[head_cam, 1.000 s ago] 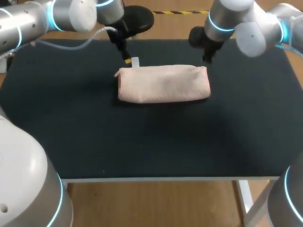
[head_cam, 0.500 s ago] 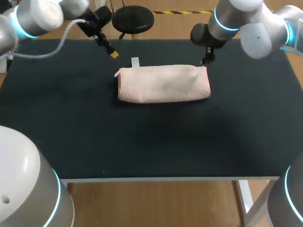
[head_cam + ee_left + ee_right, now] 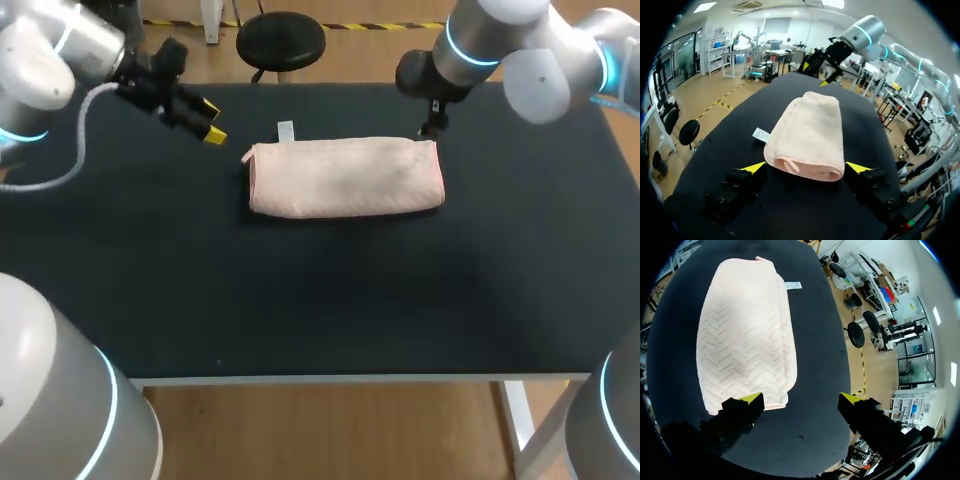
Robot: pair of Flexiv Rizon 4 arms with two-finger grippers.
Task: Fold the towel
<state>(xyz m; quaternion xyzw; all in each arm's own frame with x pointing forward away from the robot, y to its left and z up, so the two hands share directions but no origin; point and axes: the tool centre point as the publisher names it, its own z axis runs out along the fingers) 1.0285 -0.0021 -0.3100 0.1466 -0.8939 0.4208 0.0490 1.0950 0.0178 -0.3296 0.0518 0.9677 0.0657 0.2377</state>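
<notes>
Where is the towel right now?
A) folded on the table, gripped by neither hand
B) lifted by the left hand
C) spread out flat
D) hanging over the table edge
A: the towel lies folded on the table, the left hand open beside it, the right hand open at its end.

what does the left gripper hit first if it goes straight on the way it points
Probably the towel: its near short end lies dead ahead of the open left gripper, though depth is unclear.

Folded pink towel on table
</notes>
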